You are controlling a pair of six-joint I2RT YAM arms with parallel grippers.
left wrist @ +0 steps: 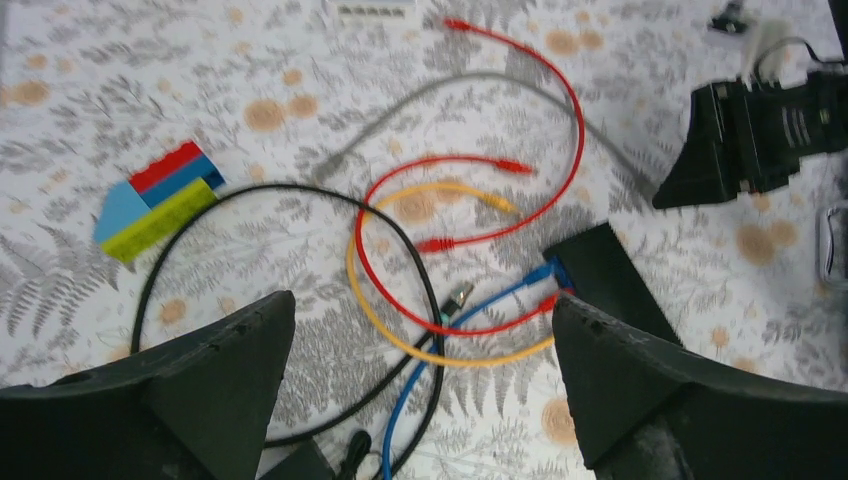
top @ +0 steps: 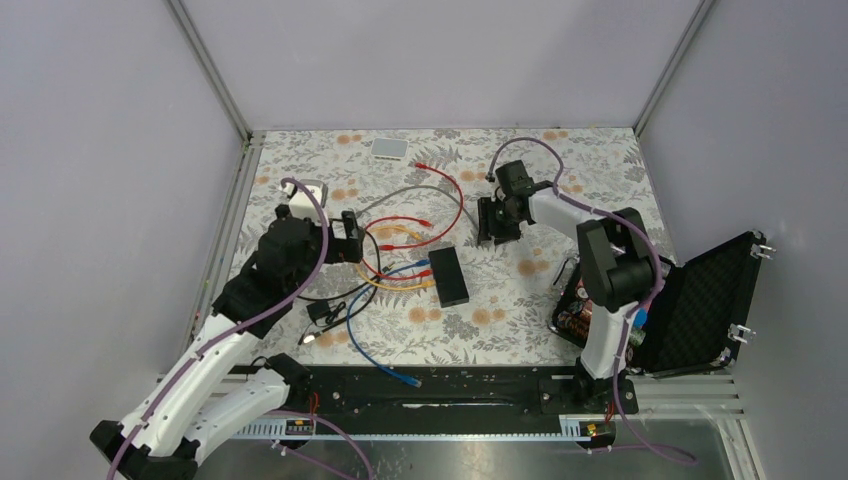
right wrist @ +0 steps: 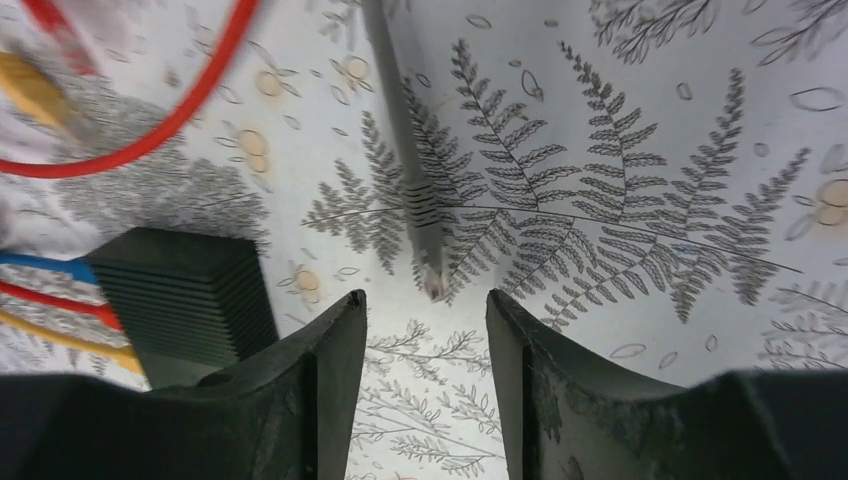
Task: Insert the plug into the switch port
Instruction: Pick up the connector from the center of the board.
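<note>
The switch, a flat black box (top: 449,276), lies mid-table with blue, red and yellow cables at its left end; it also shows in the left wrist view (left wrist: 612,278) and the right wrist view (right wrist: 185,290). A grey cable (right wrist: 400,130) ends in a plug (right wrist: 432,281) lying on the cloth just ahead of my right gripper (right wrist: 425,315), which is open and empty. In the top view the right gripper (top: 495,226) hovers right of and behind the switch. My left gripper (top: 353,241) is open wide and empty above the cable tangle (left wrist: 420,310).
Loose red (left wrist: 560,110), yellow (left wrist: 370,300), blue (left wrist: 420,380) and black (left wrist: 300,190) cables lie left of the switch. A coloured brick block (left wrist: 158,200) sits at the left. A small white box (top: 390,149) is at the back. An open black case (top: 700,300) stands at the right.
</note>
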